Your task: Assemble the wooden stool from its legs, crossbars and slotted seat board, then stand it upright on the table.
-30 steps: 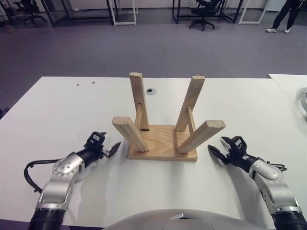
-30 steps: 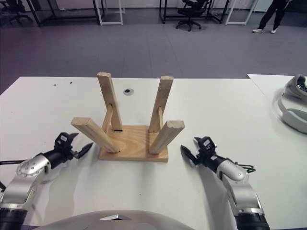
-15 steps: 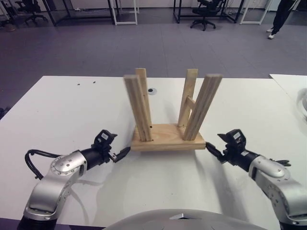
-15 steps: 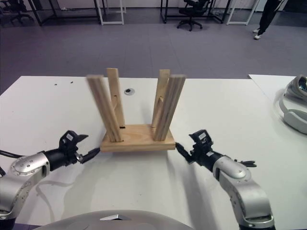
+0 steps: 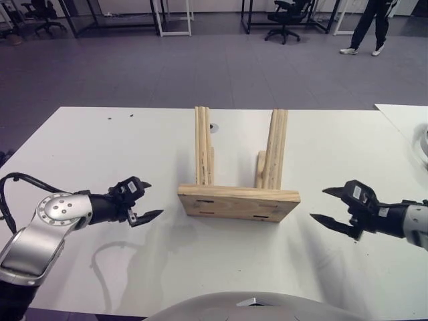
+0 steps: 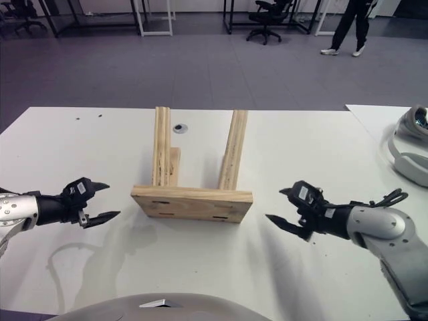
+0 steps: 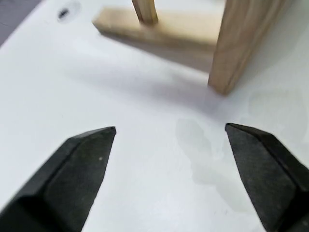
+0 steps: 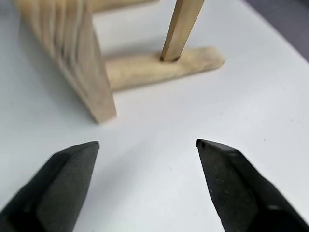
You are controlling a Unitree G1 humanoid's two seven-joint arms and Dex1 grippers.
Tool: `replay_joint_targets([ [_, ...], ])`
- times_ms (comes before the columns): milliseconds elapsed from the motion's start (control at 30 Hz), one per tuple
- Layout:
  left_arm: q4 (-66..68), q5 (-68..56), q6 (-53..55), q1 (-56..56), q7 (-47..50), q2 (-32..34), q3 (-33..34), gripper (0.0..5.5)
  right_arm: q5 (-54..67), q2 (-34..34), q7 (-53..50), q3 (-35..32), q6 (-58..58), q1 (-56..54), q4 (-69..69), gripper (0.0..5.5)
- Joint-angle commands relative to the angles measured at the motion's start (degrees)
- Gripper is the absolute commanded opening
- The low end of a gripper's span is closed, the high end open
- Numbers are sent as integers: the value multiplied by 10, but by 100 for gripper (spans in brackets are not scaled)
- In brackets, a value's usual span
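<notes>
The wooden stool lies on its side in the middle of the white table [image 5: 80, 154]. Its seat board [image 5: 239, 203] stands on edge facing me, and the legs [image 5: 203, 147] point away along the table. A crossbar [image 8: 183, 24] joins the legs. My left gripper [image 5: 154, 198] hovers open to the left of the board, a short gap away, holding nothing. My right gripper [image 5: 318, 204] hovers open to the right of the board, also apart from it. In the wrist views the board's ends [image 7: 241, 43] [image 8: 72, 53] lie beyond the open fingertips.
A small dark round disc [image 6: 178, 128] sits on the table behind the stool's left leg. A white headset-like object [image 6: 408, 150] lies at the far right. There is free table on both sides and in front of the stool.
The stool has tipped from seat-down with legs up onto its side, legs pointing away. Both grippers have drawn back outward from the seat board's ends.
</notes>
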Motion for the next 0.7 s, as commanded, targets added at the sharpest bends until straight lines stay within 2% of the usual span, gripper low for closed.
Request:
replay_joint_targets([
  [33, 18, 7, -38, -90, -70, -1, -65, 419, 6, 5, 68, 68, -65, -60, 47, 376],
  [133, 54, 22, -60, -139, -95, -26, -115, 419, 21, 60, 72, 134, -71, -132, 77, 376],
  [200, 59, -4, -45, -158, -111, -45, -123, 419, 14, 86, 74, 170, -75, -166, 98, 376],
  [300, 76, -20, -39, -187, -133, -63, -132, 365, 10, 106, 83, 194, -90, -193, 122, 320],
  [567, 96, -15, -54, -196, -150, -96, -164, 227, -15, 104, 95, 217, -124, -207, 148, 169],
  [700, 109, -11, -69, -199, -157, -97, -166, 169, -26, 117, 102, 226, -155, -210, 160, 155],
])
